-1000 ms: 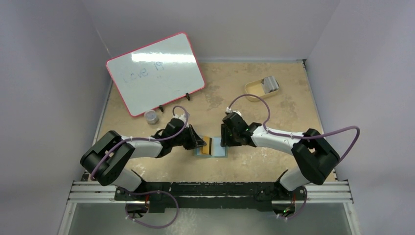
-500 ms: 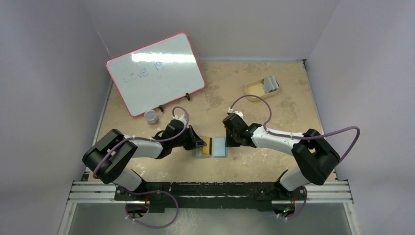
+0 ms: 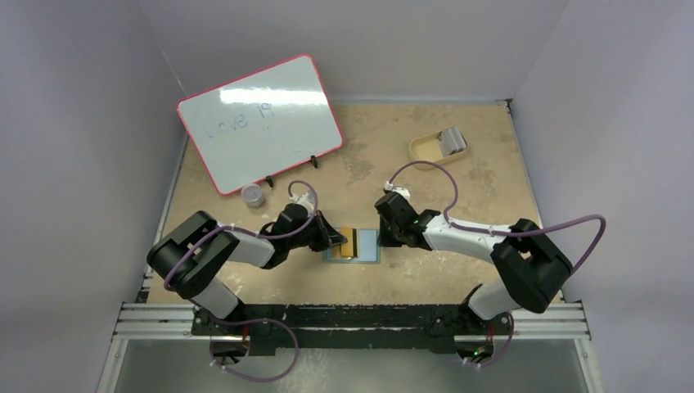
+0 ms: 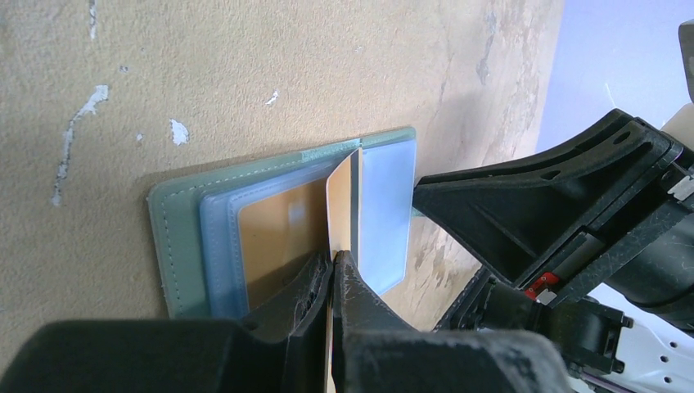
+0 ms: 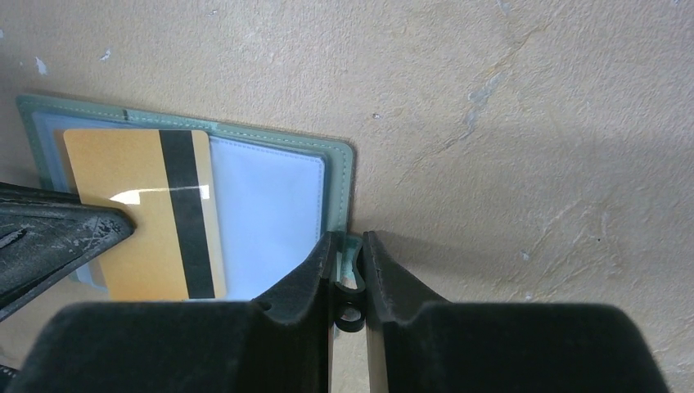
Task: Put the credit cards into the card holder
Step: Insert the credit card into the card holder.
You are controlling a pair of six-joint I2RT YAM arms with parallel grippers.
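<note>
At the left, the left gripper (image 4: 334, 274) is pinching the gold credit card (image 4: 344, 201) by its near edge, fingers closed tight on it. It is holding the card tilted up over the middle fold of the open card holder (image 4: 176, 246), with the black stripe showing in the right wrist view. A gold face is showing at the left-hand pocket below it; I cannot tell whether that is a second card or a reflection.

The holder is lying flat on the table (image 3: 425, 278), blue inside up. At its right edge the right gripper (image 5: 349, 246) is clamping the snap tab (image 5: 350, 266), pinning the wallet.

Further right, a tan tray (image 3: 425, 149) is holding a grey card (image 3: 450, 141), so more work is probably waiting.

The likely trouble is the card's far edge missing the pocket slit and skating over the sleeve. Held by one edge, it could also pivot in the pinch. If the tab slips free, the holder will slide with the push.
</note>
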